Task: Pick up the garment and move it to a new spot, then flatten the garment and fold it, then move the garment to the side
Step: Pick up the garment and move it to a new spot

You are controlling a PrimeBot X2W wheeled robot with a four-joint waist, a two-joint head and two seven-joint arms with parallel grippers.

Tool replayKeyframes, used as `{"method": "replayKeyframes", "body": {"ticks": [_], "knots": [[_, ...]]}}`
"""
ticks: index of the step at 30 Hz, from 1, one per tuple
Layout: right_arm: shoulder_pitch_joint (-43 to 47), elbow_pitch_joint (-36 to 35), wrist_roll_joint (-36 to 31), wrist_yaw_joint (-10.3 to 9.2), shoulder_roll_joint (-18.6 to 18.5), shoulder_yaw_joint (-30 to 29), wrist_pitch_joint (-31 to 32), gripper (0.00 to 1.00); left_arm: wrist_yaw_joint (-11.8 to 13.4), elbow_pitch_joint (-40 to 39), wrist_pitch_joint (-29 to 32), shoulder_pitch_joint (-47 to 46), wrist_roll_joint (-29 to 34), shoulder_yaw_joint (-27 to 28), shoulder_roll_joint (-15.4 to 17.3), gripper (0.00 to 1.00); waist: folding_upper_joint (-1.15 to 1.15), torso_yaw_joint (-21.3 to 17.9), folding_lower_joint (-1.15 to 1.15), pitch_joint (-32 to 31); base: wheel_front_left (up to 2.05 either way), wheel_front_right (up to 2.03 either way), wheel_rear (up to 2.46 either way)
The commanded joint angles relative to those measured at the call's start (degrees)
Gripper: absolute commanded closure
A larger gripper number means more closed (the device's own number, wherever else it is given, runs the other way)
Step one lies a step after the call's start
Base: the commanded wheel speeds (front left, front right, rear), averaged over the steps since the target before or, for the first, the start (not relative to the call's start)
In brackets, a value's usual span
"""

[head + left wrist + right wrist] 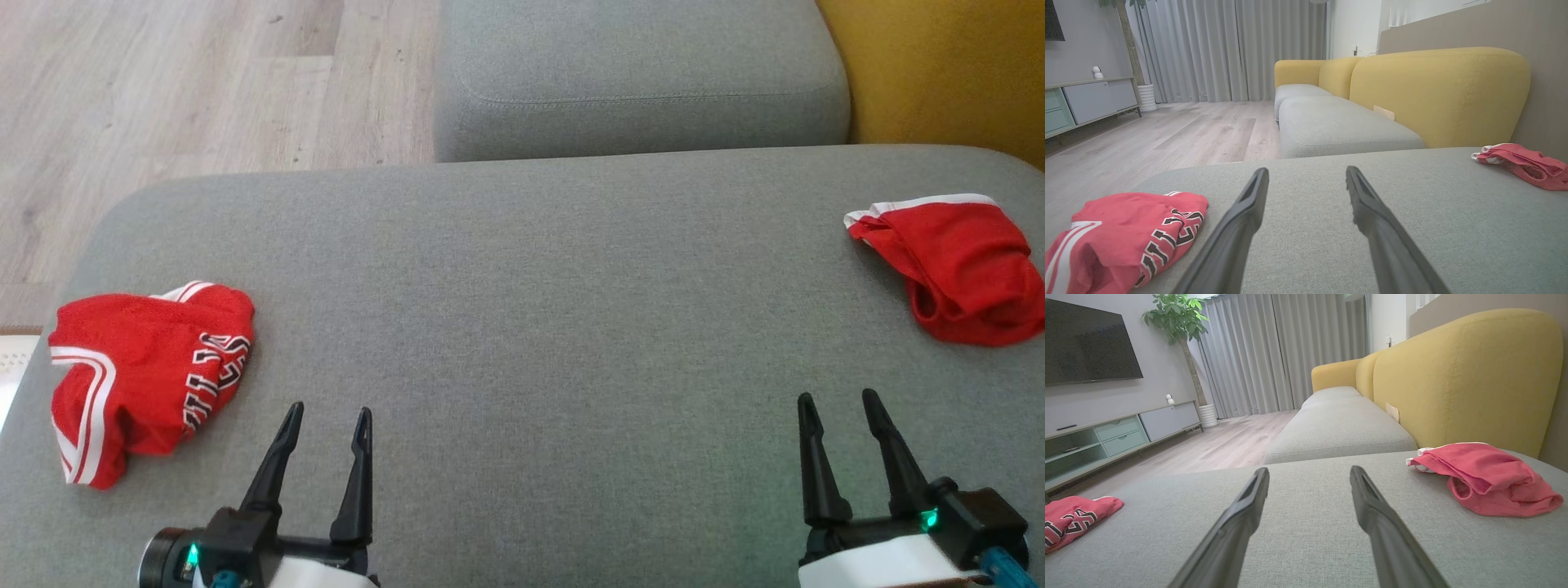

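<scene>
STATUS: I judge nothing done yet | my left tool (pixel 331 408) and right tool (pixel 838 395): both wide, empty | lettered garment (pixel 151 371): crumpled, left edge of sofa cushion (pixel 522 327) | second garment (pixel 951 265): far right | PENDING: pick, flatten, fold, set aside

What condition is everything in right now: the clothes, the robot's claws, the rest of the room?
Red lettered jersey with white stripes: crumpled, on the grey cushion, left end.
Plain red garment with white trim: bunched up at the right end.
Left gripper: open, empty.
Right gripper: open, empty.
Grey curtains: drawn shut.
Black television screen: dark.
</scene>
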Motion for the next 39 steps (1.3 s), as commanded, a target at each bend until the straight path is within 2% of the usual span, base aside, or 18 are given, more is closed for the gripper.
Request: {"method": "replayKeyframes", "body": {"ticks": [1,8,16,29,36,39], "knots": [[-1.77,-2.11,0.18,0.37,-0.31,1.01,-0.51,0.00,-0.21,-1.64,-0.31,-2.51,0.51,1.86,-0.09,0.00,0.00,0.04,0.00,0.03,0.00,0.00,0.00],[-0.89,-1.52,0.90,0.37,-0.31,1.25,-0.51,0.00,-0.12,-1.43,-0.31,-3.27,0.47,1.62,-0.15,0.00,0.00,2.69,0.00,0.24,0.00,0.00,0.00],[-0.05,-1.16,3.97,0.37,-0.30,2.91,-0.51,0.00,0.93,-1.43,-0.31,-3.20,-0.42,2.30,-0.21,0.00,0.00,11.64,0.00,0.84,0.00,0.00,0.00],[-0.52,-0.93,1.72,0.37,-0.30,2.63,-0.51,0.00,1.18,-2.23,-0.31,-2.45,-0.38,4.36,-0.24,0.00,0.00,25.92,0.00,2.78,0.00,0.00,0.00],[-0.92,-1.07,0.78,0.37,-0.30,2.01,-0.51,0.00,1.32,-2.92,-0.31,-2.73,-0.65,4.83,-0.25,0.00,0.00,27.94,0.00,4.65,0.00,0.00,0.00],[-1.82,-1.32,-0.66,0.37,-0.31,1.65,-0.51,0.00,0.23,-4.48,-0.31,-6.04,1.36,4.33,1.16,0.00,0.00,27.71,0.00,6.98,0.00,0.00,0.00]]}}
